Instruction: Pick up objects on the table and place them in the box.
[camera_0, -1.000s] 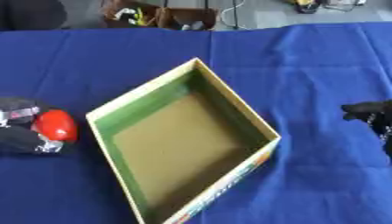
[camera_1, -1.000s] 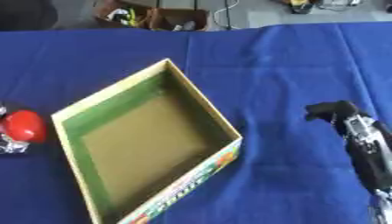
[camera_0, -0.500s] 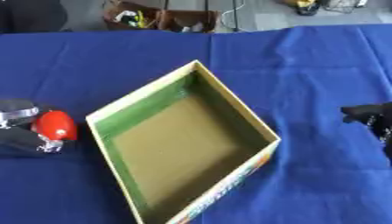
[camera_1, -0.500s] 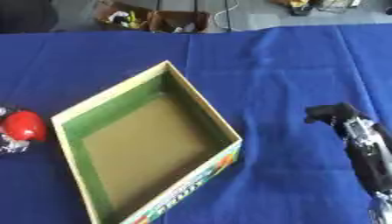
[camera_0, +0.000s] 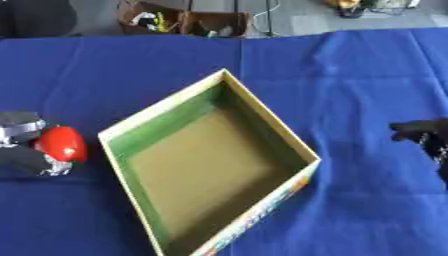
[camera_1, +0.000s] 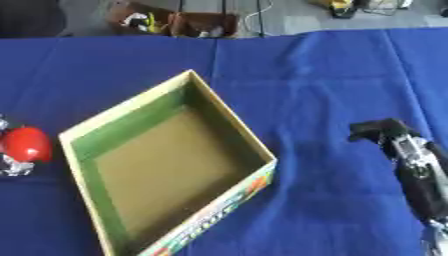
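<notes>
An open cardboard box (camera_0: 166, 120) with green inner walls and a brown floor lies askew in the middle of the blue cloth, with nothing inside it. Left of it, a round red object (camera_0: 61, 143) sits in my left hand (camera_0: 24, 156), whose fingers curl round it above and below. The hand is just above the cloth at the left edge, apart from the box. My right hand (camera_1: 413, 156) comes in from the lower right and hovers above the cloth right of the box. Its dark fingers (camera_1: 376, 129) point straight toward the far left and hold nothing.
The blue cloth (camera_0: 350, 75) covers the whole table. Beyond its far edge stand brown cartons (camera_0: 188, 21) with small items, and some gear at the upper right. Bare cloth lies between the box and my right hand.
</notes>
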